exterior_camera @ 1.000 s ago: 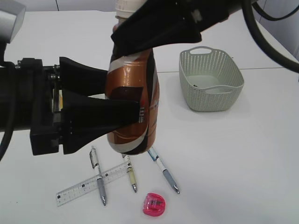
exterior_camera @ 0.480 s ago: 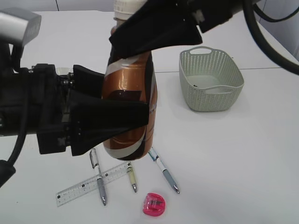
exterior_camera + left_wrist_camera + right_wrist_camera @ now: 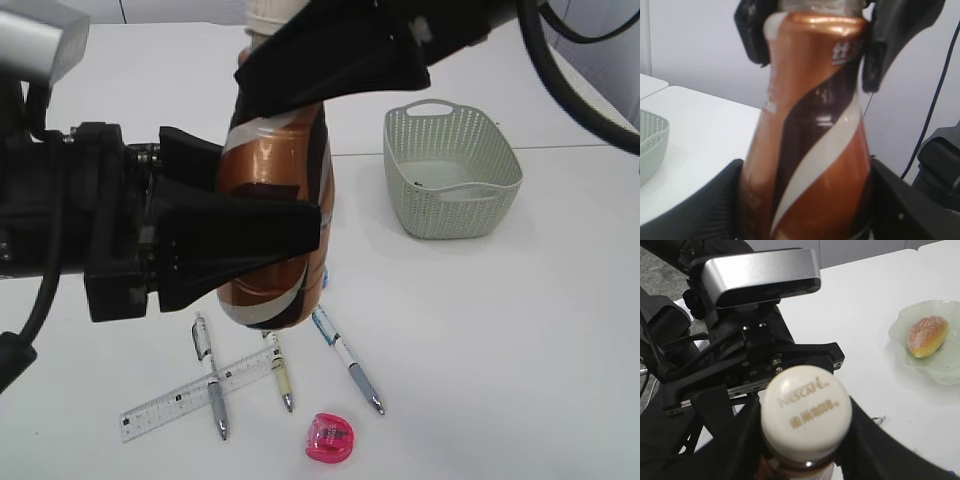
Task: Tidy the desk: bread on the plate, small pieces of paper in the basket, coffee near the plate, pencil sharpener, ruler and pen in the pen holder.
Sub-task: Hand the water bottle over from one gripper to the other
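We saw coffee (image 3: 280, 220) upright, lifted off counter (image 3: 500, 340), above pens (image 3: 347, 362) and ruler (image 3: 195, 393). Right claw (image 3: 300, 60) gripped its neck under white cap (image 3: 806, 410). Left claw (image 3: 270, 215) flanked its body, jaws just beside it; grip unclear. Basket (image 3: 452, 172) stood right of coffee. Bread (image 3: 927, 335) lay on plate (image 3: 902, 347).

White desk (image 3: 520, 330) surface, evenly lit, with a seam line running across it. Plain pale wall (image 3: 700, 55) behind. Grey floor (image 3: 660, 260) beyond the edge.

upright coffee (image 3: 278, 215) between both claws
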`<state>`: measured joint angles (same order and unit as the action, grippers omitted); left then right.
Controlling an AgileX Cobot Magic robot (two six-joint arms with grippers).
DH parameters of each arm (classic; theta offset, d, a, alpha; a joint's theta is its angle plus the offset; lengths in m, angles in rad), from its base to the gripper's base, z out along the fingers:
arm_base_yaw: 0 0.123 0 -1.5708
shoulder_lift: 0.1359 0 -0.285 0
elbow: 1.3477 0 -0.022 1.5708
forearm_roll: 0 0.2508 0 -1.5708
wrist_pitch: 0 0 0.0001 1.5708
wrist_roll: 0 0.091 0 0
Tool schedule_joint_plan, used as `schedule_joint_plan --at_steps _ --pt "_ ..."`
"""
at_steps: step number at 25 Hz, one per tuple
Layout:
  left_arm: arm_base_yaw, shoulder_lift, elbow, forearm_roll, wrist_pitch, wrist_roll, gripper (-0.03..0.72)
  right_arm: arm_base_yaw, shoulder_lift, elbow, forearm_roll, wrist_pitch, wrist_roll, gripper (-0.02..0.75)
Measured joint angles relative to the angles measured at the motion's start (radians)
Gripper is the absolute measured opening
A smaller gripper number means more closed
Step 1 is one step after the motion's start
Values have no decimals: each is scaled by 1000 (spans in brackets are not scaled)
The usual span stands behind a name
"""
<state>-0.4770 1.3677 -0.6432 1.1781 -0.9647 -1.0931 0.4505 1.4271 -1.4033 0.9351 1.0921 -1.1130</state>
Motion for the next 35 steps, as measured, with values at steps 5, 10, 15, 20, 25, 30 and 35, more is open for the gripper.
schedule_joint_plan --at_steps 5,10,15,20,25,30,35 --pt "-6 0 -2 6 43 30 518 0 0 0 -28 0 -4 310" --pt "-6 -22 -2 12 73 54 496 0 0 -2 -38 0 -6 310" --pt "-6 -24 -2 16 79 55 469 2 0 -2 -40 2 -8 311" --pt "-6 -26 -2 18 79 55 465 2 0 -2 -40 6 -8 311" --pt "-6 -27 -2 18 84 61 458 2 0 -2 -42 6 -6 337" --pt "-6 -28 -2 16 119 78 456 2 -4 -2 -75 12 26 465" --pt "-6 -28 -2 -2 149 80 454 2 -9 -2 -129 27 53 554"
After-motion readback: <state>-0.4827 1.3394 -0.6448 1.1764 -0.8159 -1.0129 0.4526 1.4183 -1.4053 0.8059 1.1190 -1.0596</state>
